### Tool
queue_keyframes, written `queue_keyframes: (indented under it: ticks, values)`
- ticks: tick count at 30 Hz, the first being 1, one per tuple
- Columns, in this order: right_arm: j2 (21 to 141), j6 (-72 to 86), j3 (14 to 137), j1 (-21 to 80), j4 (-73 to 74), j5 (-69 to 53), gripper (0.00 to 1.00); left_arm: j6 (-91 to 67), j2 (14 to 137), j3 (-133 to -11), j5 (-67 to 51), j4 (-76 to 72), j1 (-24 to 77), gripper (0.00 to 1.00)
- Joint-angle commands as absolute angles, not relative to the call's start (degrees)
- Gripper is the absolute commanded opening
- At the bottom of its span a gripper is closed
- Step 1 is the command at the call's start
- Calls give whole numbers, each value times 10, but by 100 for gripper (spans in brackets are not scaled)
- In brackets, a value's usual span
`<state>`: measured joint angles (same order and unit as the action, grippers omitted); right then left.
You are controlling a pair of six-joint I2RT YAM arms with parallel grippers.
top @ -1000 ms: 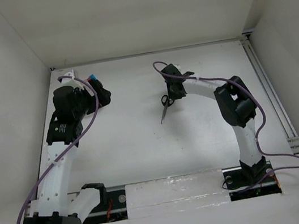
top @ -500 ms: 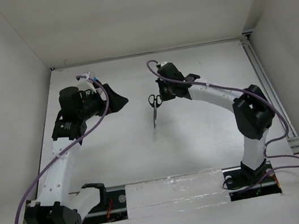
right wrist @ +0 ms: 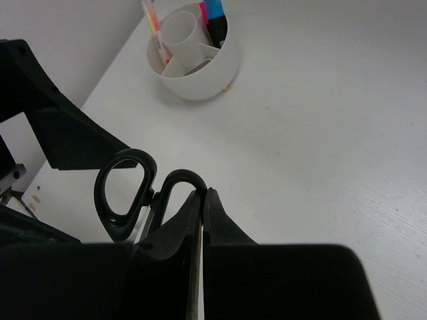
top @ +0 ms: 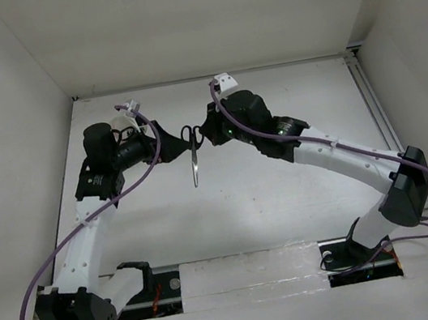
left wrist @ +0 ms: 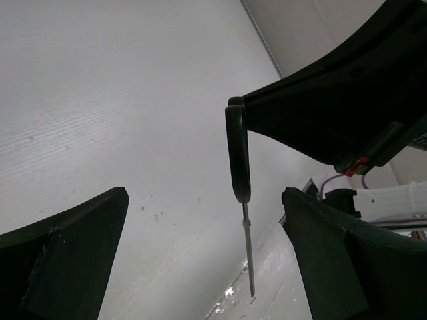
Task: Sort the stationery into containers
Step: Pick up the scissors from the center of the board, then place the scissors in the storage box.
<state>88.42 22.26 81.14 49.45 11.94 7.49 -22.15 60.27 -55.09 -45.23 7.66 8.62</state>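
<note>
White surface (top: 286,197) fills my overhead view, with both arms reaching in from 6 o'clock to meet left of centre. On my right wrist camera the round white bowl (right wrist: 207,73) stands at 12 o'clock, well apart from the hands. The black-handled scissors (top: 194,157) hang off the surface, blades closed and pointing to 6 o'clock. The right hand (top: 205,133) is clenched on one handle loop. The left hand (top: 163,142), at 9 o'clock of the scissors, is released, its fingers spread on either side of the handles and apart from them. In the bowl, thin pens (right wrist: 153,27), pink and yellow, lean in the 9 o'clock compartment, and a blue-capped highlighter (right wrist: 214,9) sits at 1 o'clock. A tiny tan block (right wrist: 227,87) lies just beside the bowl's wall.
</note>
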Motion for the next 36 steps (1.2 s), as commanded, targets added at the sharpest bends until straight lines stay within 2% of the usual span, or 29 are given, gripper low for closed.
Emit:
queue_keyframes:
  ticks: [1, 8, 11, 13, 16, 17, 18, 19, 21, 23, 24, 25, 26, 28, 32, 33, 36]
  values:
    - [867, 228, 809, 504, 66, 69, 0, -237, 602, -545, -511, 28, 87, 98]
    - [881, 222, 846, 535, 60, 63, 0, -250, 613, -540, -538, 17, 87, 94]
    - [888, 222, 852, 541, 54, 63, 0, -250, 613, -540, -538, 11, 80, 83]
    - [888, 222, 857, 546, 54, 63, 0, -250, 618, -540, -538, 11, 80, 81]
    - [888, 222, 862, 546, 54, 56, 0, -250, 618, -540, -538, 11, 80, 63]
    - [888, 222, 862, 551, 54, 48, 0, -250, 618, -540, -538, 11, 80, 54]
    - [893, 217, 867, 551, 54, 47, 0, -250, 624, -540, -538, 11, 80, 41]
    - [893, 217, 867, 551, 54, 47, 0, -250, 624, -540, -538, 17, 75, 19]
    - [893, 217, 867, 551, 54, 47, 0, -250, 624, -545, -533, 17, 75, 2]
    - [888, 212, 867, 551, 48, 47, 2, -250, 629, -545, -524, 17, 75, 0]
    - [888, 212, 867, 551, 48, 53, 15, -250, 629, -545, -517, 22, 75, 0]
    - [873, 212, 855, 551, 48, 61, 38, -250, 629, -550, -507, 22, 75, 0]
    - [862, 212, 847, 551, 48, 74, 73, -250, 629, -550, -488, 29, 75, 0]
    - [839, 212, 825, 551, 48, 132, 98, -243, 629, -571, -411, 46, 75, 0]
    - [770, 207, 748, 551, 48, 185, 100, -271, 649, -627, -223, 51, 75, 0]
    - [761, 207, 737, 551, 48, 192, 100, -280, 662, -646, -145, 41, 75, 0]
    - [734, 201, 700, 546, 48, 192, 100, -273, 685, -659, -15, -45, 75, 0]
